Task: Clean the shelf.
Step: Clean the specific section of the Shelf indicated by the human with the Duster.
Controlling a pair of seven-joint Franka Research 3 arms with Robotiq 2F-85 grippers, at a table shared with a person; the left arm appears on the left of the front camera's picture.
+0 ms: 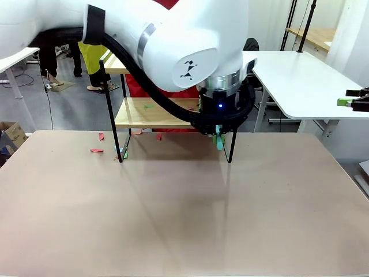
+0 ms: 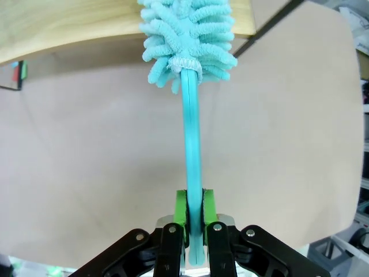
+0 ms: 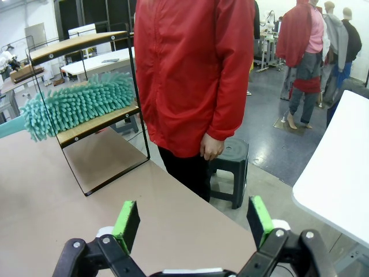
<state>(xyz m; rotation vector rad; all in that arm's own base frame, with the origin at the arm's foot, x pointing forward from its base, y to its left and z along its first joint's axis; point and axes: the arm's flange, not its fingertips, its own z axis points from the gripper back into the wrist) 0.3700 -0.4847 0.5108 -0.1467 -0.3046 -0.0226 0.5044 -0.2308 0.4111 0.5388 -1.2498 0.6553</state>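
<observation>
The left gripper is being squeezed shut on the duster, by its thin, smooth blue stick. Just ahead, the soft, fluffy head is being rested on the shelf, flat wooden boards in thin black bars. It should be swept flat and slowly. The right gripper is being held wide, empty.

The shelf stands upright on four thin black legs, with two light wooden boards one above the other. It is just beyond the left gripper, its lower board straight ahead of the fingers. It stands well apart from the right gripper, ahead and to its left. A small green scrap lies on the lower board.
</observation>
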